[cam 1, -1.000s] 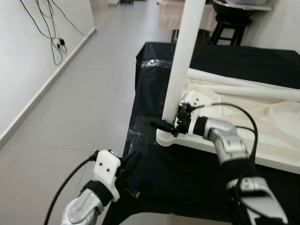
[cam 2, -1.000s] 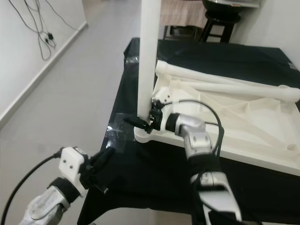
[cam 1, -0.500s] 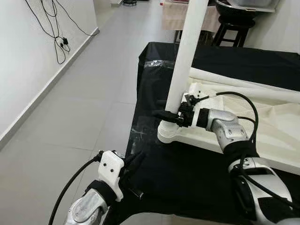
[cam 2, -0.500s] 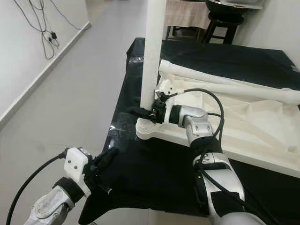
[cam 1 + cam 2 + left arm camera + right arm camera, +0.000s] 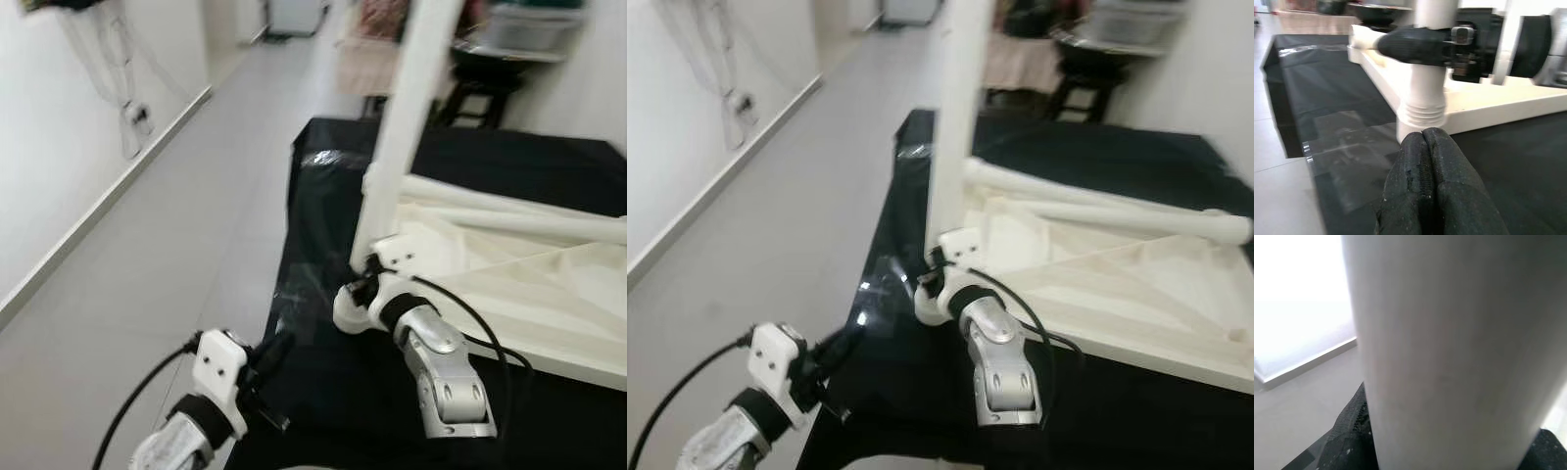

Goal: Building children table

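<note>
Grey floor tiles (image 5: 176, 215) run beside a counter (image 5: 323, 186) draped in black cloth, on which the children's table is being built. Its white tabletop (image 5: 549, 294) is laid upside down on the cloth, presumably so that the leg sockets face up. Two loose legs (image 5: 509, 201) are lain across it, apparently waiting their turn. One upright leg (image 5: 407, 137) is stood in the corner socket (image 5: 345, 311) nearest the counter's edge. The right claw (image 5: 364, 284) is clamped on this leg just above the socket, its black fingers (image 5: 1410, 45) seen wrapped round the post in the left wrist view; so low a grip is judged to suit turning or pressing the leg home. The left claw (image 5: 266, 360) is held low off the counter's near corner, touching nothing, its fingers (image 5: 1425, 186) pressed together and pointed toward the socket.
</note>
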Controlling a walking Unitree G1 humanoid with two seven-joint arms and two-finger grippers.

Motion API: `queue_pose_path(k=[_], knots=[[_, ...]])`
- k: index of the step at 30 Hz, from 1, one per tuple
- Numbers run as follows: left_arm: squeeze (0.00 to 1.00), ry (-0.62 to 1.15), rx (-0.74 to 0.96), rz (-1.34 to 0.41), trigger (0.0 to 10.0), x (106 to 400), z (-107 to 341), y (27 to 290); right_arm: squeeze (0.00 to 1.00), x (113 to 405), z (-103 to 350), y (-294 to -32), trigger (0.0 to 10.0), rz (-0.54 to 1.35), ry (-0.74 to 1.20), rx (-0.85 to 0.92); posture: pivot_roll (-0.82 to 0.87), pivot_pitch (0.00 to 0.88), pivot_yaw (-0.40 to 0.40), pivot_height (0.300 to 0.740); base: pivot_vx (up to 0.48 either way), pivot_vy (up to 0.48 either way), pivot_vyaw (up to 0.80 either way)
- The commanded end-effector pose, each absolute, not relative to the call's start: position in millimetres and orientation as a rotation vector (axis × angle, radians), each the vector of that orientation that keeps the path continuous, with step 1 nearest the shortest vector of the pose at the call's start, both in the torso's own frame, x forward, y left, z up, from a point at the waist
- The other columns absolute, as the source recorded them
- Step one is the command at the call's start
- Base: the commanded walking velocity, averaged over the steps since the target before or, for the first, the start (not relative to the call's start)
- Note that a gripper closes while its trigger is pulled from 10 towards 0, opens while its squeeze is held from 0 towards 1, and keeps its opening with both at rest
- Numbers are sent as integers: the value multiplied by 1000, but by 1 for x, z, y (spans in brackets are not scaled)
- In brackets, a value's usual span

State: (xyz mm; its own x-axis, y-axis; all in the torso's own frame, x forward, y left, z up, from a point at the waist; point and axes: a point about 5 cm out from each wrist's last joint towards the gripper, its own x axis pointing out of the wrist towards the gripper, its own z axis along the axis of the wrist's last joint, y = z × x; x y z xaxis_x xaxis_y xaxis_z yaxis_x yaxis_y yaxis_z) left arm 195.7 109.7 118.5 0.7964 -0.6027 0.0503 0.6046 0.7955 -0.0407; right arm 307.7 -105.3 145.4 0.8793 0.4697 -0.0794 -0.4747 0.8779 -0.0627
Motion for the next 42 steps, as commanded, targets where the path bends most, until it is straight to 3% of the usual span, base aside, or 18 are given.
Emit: queue_pose_path(k=[1,3,4,6,7,12,13,14,17,22,23,25,26,36,41,42], knots=[[0,-25,-50,-649,10000,194,114,110,0,303,111,-109,0,503,233,-113,56,68,-40,740,0,0,0],[0,-27,-49,-642,10000,194,114,110,0,303,112,-108,0,516,234,-121,57,67,-41,740,0,0,0],[0,-31,-48,-635,10000,193,114,110,0,301,114,-104,10000,526,233,-127,59,67,-41,740,0,0,0],[0,-33,-49,-633,10000,193,113,110,0,301,121,-99,10000,597,199,-108,60,64,-45,740,0,0,0],[0,-31,-52,-637,10000,193,112,109,1000,302,132,-93,10000,722,147,-70,65,60,-48,740,0,0,0],[0,-27,-59,-647,10000,194,110,107,1000,301,156,-93,10000,965,47,-18,65,47,-47,740,0,0,0],[0,-27,-61,-649,10000,195,109,106,439,303,158,-97,10000,1040,51,-38,68,42,-50,740,0,0,0],[0,-27,-63,-651,10000,195,109,105,0,307,158,-101,10000,1130,57,-56,66,38,-51,740,0,0,0],[0,-30,-65,-653,10000,197,109,104,0,320,160,-107,10000,1271,88,-57,64,26,-54,740,0,0,0],[0,-31,-65,-651,10000,199,108,103,0,337,169,-104,10000,1341,106,-50,66,9,-52,740,0,0,0],[0,-30,-66,-650,10000,199,107,103,0,342,172,-103,1569,1358,110,-31,69,4,-52,740,0,0,0],[0,-30,-66,-650,10000,199,107,103,0,345,175,-102,1569,1370,111,-18,69,4,-52,740,0,0,0],[0,-29,-65,-650,10000,199,107,103,0,347,177,-103,0,1381,117,6,72,0,-51,740,0,0,0],[0,-35,-67,-649,10000,199,108,100,0,353,172,-125,0,1345,117,-36,68,11,-52,740,0,0,0],[0,-42,-67,-644,10000,197,110,100,0,354,170,-146,0,1152,81,-105,59,30,-61,740,0,0,0],[0,-45,-67,-641,10000,196,111,100,0,352,163,-151,0,1023,88,-111,53,38,-66,740,0,0,0]])
